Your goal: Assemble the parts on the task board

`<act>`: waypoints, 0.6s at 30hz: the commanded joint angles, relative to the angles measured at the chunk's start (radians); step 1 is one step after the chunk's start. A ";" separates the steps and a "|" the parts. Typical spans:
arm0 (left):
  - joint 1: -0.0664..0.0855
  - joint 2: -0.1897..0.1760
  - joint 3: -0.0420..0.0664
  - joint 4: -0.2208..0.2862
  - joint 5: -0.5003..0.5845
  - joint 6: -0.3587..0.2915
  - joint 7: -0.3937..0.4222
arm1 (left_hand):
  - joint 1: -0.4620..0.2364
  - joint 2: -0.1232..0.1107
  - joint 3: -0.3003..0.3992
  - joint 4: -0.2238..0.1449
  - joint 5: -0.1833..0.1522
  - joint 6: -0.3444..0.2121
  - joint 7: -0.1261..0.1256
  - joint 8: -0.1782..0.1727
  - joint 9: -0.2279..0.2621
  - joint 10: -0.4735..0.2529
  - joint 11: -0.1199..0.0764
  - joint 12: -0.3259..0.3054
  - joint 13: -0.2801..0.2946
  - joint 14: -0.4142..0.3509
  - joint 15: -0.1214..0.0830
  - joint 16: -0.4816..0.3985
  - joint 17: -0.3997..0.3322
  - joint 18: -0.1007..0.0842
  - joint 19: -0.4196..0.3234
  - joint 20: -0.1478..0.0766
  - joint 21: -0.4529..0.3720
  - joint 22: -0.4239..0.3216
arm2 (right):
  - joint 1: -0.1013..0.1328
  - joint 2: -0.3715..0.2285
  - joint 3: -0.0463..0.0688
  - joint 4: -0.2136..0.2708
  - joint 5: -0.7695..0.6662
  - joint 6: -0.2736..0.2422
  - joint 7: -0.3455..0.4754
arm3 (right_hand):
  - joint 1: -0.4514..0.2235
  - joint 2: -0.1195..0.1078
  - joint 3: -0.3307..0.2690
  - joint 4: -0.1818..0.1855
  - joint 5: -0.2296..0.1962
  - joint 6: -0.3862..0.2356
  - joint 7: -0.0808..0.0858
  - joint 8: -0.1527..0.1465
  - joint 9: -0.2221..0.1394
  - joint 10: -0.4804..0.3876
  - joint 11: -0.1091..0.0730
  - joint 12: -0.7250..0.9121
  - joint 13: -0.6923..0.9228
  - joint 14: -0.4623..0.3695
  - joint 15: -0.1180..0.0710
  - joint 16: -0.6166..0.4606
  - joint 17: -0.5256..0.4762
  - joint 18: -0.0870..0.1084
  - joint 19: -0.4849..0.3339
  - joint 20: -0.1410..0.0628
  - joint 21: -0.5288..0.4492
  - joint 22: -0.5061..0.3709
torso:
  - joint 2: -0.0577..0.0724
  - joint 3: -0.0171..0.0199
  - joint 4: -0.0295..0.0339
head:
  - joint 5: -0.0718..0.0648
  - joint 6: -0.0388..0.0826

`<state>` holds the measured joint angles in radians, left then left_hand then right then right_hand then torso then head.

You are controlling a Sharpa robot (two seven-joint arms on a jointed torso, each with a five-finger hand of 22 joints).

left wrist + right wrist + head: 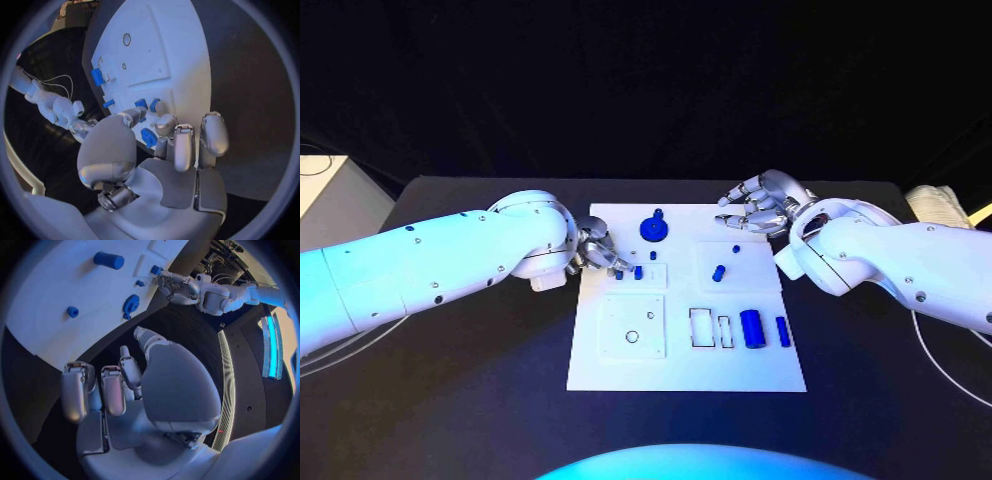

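The white task board (625, 372) lies mid-table. My left hand (600, 252) hovers over its left edge, thumb and one bent finger close together beside two small blue pegs (141, 103); whether they pinch one is hidden. A round blue wheel-shaped part (653, 228) stands near the board's far edge, also visible past the left hand's fingers (149, 137). My right hand (759, 205) hangs at the far right corner, fingers loosely bent, holding nothing (125, 385). A large blue cylinder (751, 328) and a thinner one (783, 331) lie at the near right.
More small blue parts (718, 270) sit at mid-board on the right. A square recess with a hole (633, 327) and two narrow slots (702, 327) take up the near half. Black table (459, 400) surrounds the board. A pale object (935, 205) sits at the far right.
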<state>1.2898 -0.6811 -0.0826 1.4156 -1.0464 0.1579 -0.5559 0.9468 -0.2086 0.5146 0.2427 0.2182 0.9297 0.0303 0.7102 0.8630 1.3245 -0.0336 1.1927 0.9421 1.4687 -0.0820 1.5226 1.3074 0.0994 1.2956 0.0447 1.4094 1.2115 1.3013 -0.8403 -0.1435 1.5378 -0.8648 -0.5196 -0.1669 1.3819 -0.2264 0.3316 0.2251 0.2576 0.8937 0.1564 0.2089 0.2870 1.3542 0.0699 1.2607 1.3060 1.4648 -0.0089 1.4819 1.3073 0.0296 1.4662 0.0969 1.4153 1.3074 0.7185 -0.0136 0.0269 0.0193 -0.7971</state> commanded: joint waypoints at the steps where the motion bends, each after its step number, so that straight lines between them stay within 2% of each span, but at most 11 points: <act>1: -0.002 -0.005 0.001 0.007 0.000 -0.014 0.005 | 0.010 -0.004 -0.009 0.004 -0.003 0.007 0.000 -0.004 -0.001 -0.004 -0.003 0.002 0.000 0.077 -0.006 0.004 0.169 -0.018 0.005 0.000 -0.004 0.001 | 0.000 0.000 0.000 0.002 -0.009 0.011 0.011 | -0.010 -0.001 0.003 0.003 0.006 -0.005 0.002 0.005 0.000 -0.006 0.001 -0.004 -0.001 0.064 0.004 -0.006 0.105 0.010 0.025 0.003 -0.004 0.160 | 0.000 0.0002 0.0009 | 0.000 0.000; 5: -0.003 -0.012 0.004 0.014 0.000 -0.040 0.019 | 0.012 -0.004 -0.013 0.007 -0.003 0.007 0.000 -0.004 -0.001 -0.004 -0.003 0.001 0.000 0.077 -0.007 0.003 0.168 -0.018 0.004 0.000 -0.005 0.000 | 0.000 0.000 0.000 0.003 -0.009 0.011 0.012 | -0.010 -0.001 0.003 0.003 0.006 -0.005 0.002 0.005 0.000 -0.006 0.001 -0.004 -0.001 0.064 0.004 -0.006 0.105 0.010 0.025 0.003 -0.004 0.160 | 0.001 -0.0007 -0.0002 | -0.001 0.001; 7: -0.003 -0.016 0.006 0.018 0.007 -0.063 0.037 | 0.015 -0.002 -0.022 0.014 -0.002 0.003 0.001 -0.006 0.000 -0.011 -0.003 -0.007 -0.013 0.074 -0.006 -0.002 0.158 -0.016 0.000 -0.001 -0.007 -0.005 | 0.000 0.000 0.000 0.002 -0.009 0.011 0.012 | -0.010 -0.001 0.003 0.003 0.006 -0.005 0.002 0.005 0.000 -0.006 0.001 -0.004 -0.001 0.064 0.004 -0.006 0.105 0.010 0.025 0.003 -0.004 0.160 | 0.001 0.0001 -0.0011 | -0.002 0.002; 8: -0.003 -0.018 0.007 0.018 0.010 -0.074 0.045 | 0.022 0.000 -0.032 0.021 -0.001 -0.003 0.003 -0.008 0.000 -0.020 -0.001 -0.016 -0.026 0.072 -0.005 -0.006 0.150 -0.014 -0.006 -0.002 -0.011 -0.013 | 0.000 0.000 0.000 0.002 -0.009 0.011 0.012 | -0.010 -0.001 0.003 0.003 0.006 -0.005 0.002 0.005 0.000 -0.006 0.001 -0.004 -0.001 0.064 0.004 -0.006 0.105 0.010 0.025 0.003 -0.004 0.160 | 0.001 -0.0001 -0.0013 | -0.002 0.002; 10: -0.003 -0.021 0.009 0.018 0.016 -0.102 0.065 | 0.053 0.007 -0.056 0.040 0.004 -0.030 0.013 -0.016 0.003 -0.064 0.009 -0.057 -0.088 0.061 0.003 -0.025 0.114 -0.006 -0.038 -0.002 -0.033 -0.053 | 0.000 0.000 0.000 0.002 -0.009 0.011 0.012 | -0.010 -0.001 0.003 0.003 0.006 -0.005 0.002 0.005 0.000 -0.006 0.001 -0.004 -0.001 0.064 0.004 -0.006 0.105 0.010 0.025 0.003 -0.004 0.160 | 0.000 0.0004 -0.0008 | -0.003 0.003; 12: -0.003 -0.025 0.012 0.018 0.022 -0.133 0.088 | 0.065 0.012 -0.069 0.046 0.007 -0.045 0.019 -0.021 0.003 -0.086 0.014 -0.077 -0.117 0.057 0.007 -0.031 0.102 -0.003 -0.051 0.000 -0.043 -0.068 | -0.001 0.000 0.000 0.002 -0.009 0.011 0.012 | -0.010 -0.001 0.003 0.003 0.006 -0.005 0.002 0.005 0.000 -0.006 0.001 -0.004 -0.001 0.064 0.004 -0.006 0.105 0.010 0.025 0.003 -0.004 0.160 | -0.001 0.0013 -0.0002 | -0.004 0.003; 18: -0.002 -0.035 0.023 0.023 0.083 -0.218 0.180 | 0.065 0.012 -0.098 0.049 0.006 -0.068 0.031 -0.033 0.000 -0.129 0.025 -0.114 -0.173 0.046 0.017 -0.047 0.073 0.005 -0.083 0.005 -0.065 -0.107 | -0.001 0.001 0.000 0.001 -0.009 0.011 0.013 | -0.010 -0.001 0.003 0.003 0.006 -0.005 0.002 0.005 0.000 -0.006 0.001 -0.004 -0.001 0.064 0.004 -0.006 0.105 0.010 0.025 0.003 -0.004 0.160 | -0.001 0.0018 0.0015 | -0.007 0.006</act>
<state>1.2868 -0.7159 -0.0603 1.4347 -1.0193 0.0261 -0.4704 1.0039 -0.1937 0.4169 0.2922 0.2241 0.8590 0.0636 0.6780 0.8633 1.1885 -0.0072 1.0738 0.7620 1.4665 -0.0684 1.4745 1.3073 0.0992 1.2093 0.0502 1.3433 1.0994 1.3011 -0.8399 -0.1435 1.5377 -0.8648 -0.5196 -0.1661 1.3819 -0.2264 0.3316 0.2251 0.2576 0.8937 0.1565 0.2089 0.2870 1.3542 0.0698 1.2606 1.3061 1.4648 -0.0089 1.4819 1.3080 0.0295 1.4662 0.0969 1.4153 1.3073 0.7185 -0.0128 0.0269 0.0138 -0.7923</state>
